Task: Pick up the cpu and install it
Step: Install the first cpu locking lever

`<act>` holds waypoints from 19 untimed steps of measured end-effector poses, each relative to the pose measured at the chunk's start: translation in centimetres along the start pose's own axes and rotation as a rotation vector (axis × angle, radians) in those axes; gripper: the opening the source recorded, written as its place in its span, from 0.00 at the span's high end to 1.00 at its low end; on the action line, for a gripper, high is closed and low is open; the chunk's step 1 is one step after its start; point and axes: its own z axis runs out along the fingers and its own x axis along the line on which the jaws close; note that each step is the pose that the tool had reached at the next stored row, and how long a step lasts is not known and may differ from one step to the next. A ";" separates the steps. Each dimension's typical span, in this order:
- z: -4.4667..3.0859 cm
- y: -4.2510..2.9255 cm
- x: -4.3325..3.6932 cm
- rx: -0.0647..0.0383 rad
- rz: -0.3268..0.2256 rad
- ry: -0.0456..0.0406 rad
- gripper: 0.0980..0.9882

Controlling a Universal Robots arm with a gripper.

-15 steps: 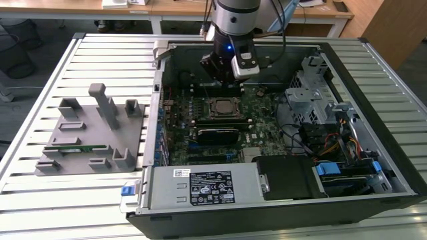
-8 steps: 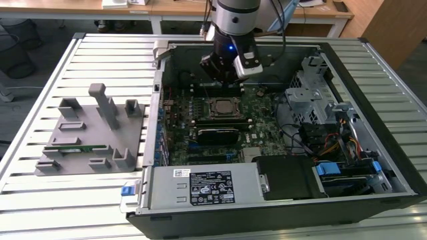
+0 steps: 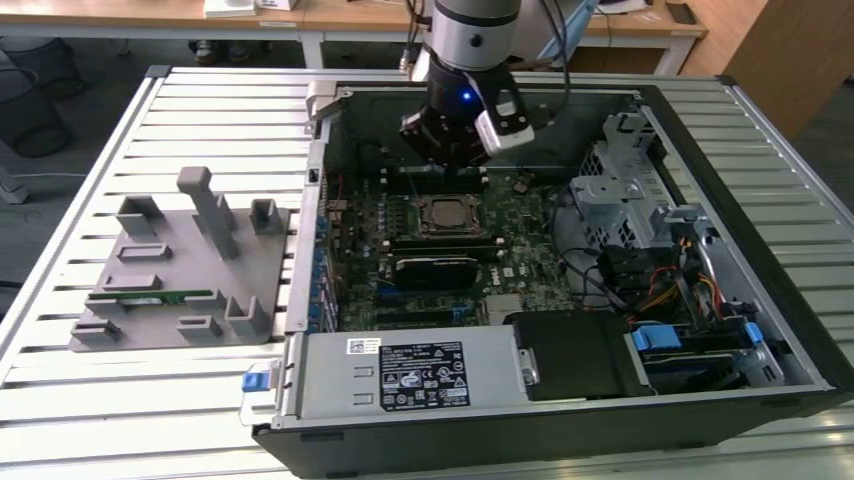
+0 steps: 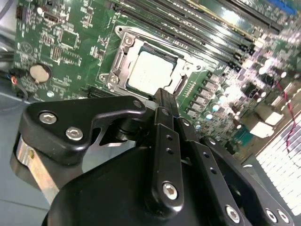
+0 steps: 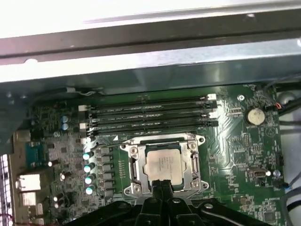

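The exterior view is looking down from high up at the open computer case [image 3: 561, 260], standing well back. Both wrist views are riding close above the motherboard [image 5: 235, 141], sharing the socket [image 4: 150, 70] between them.

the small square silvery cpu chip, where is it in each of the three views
Exterior view: the small square silvery cpu chip sits in the metal socket frame on the green motherboard, just below the black gripper.
Second wrist view: cpu in the frame, beyond the gripper.
First wrist view: cpu in the frame.
Shared landmark: the round silver coin battery.
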 end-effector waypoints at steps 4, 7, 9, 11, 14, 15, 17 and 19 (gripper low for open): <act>0.02 0.00 0.00 0.002 -0.065 0.0012 0.99; 0.07 -0.03 0.26 0.001 -0.080 0.0000 0.99; 0.11 -0.10 1.05 0.001 -0.080 -0.0062 0.99; 0.15 -0.18 1.95 0.000 -0.080 -0.0128 0.99; 0.18 -0.29 3.13 0.000 -0.081 -0.0172 0.99; 0.19 -0.31 3.34 0.000 -0.082 -0.0174 0.99; 0.24 -0.32 3.45 0.000 -0.094 -0.0173 0.99; 0.30 -0.32 3.45 0.001 -0.128 -0.0166 0.99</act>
